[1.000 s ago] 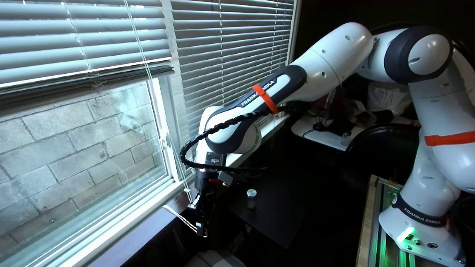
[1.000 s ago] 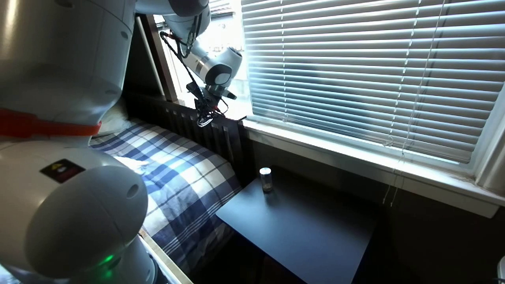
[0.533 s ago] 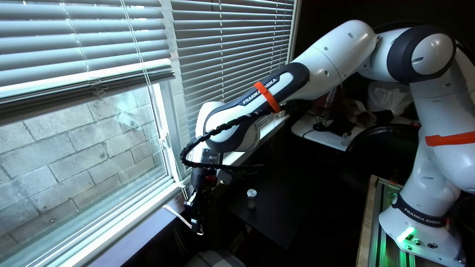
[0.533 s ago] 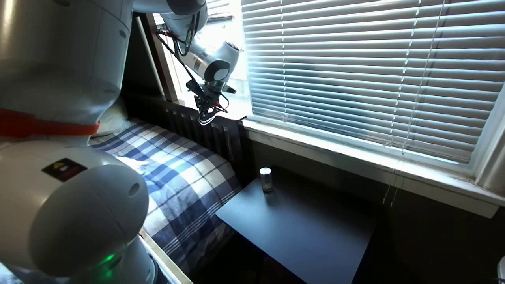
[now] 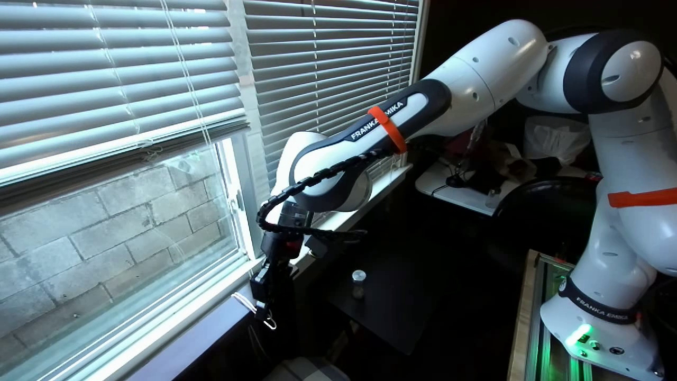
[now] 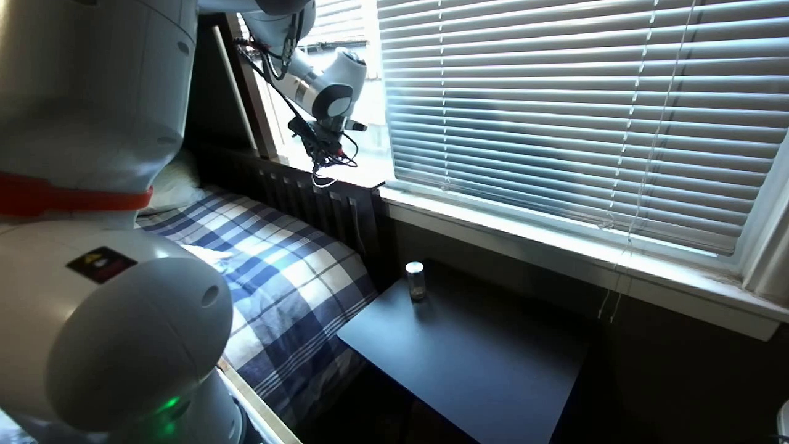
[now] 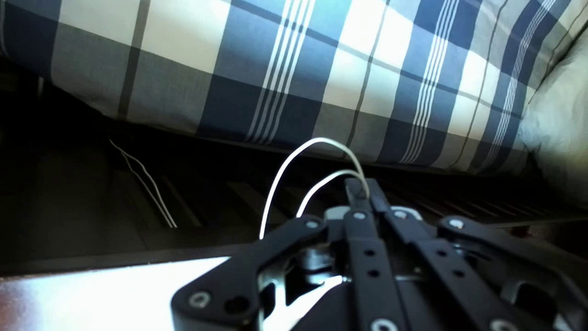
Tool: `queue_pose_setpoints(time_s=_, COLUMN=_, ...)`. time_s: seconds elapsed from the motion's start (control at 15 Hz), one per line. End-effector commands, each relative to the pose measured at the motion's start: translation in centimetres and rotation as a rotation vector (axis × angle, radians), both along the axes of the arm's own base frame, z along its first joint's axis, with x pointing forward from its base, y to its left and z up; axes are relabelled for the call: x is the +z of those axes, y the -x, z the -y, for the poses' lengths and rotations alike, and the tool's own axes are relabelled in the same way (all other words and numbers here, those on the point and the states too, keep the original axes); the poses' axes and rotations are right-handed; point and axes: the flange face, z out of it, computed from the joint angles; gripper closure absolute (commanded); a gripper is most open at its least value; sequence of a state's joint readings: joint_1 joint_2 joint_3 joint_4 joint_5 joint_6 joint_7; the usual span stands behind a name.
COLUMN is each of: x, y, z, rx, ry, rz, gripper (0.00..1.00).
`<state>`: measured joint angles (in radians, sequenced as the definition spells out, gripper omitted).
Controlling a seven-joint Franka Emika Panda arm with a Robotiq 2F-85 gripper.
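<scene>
My gripper is shut on a thin white cord, which loops up from between the fingertips and bends back to the left in the wrist view. In an exterior view the gripper hangs low beside the window ledge, a cord end curling below its tips. More cord arcs away toward the ledge. Above is a partly lowered white blind, its slats stacked at the bottom edge, with paired cords hanging in front. In an exterior view the gripper is dark against bright glass, its fingers indistinct.
Below the gripper lies a bed with a plaid cover; its dark slatted headboard stands by the window. A silver-lidded jar rests on a black table. A second blind covers the neighbouring window.
The partly lowered blind's bottom edge has come down, covering more glass. My gripper has moved up and toward the window, still holding the cord; in an exterior view the arm's elbow has risen.
</scene>
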<state>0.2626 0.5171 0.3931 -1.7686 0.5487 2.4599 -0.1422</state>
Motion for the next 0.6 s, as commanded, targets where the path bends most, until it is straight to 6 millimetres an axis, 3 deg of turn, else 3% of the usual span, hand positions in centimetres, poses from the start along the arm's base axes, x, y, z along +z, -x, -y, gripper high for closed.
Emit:
queue_pose_setpoints(time_s=0.0, x=0.3, y=0.7, z=0.5, rx=0.001, ry=0.014, rz=0.03, gripper=1.0)
queue_pose_setpoints(time_s=0.2, x=-0.3, y=0.9, z=1.6, rx=-0.035, ry=0.047, rz=0.013, gripper=1.0)
queue_pose_setpoints(time_s=0.53, x=-0.9, y=1.3, z=5.3, rx=-0.171, ry=0.084, rz=-0.02, gripper=1.0)
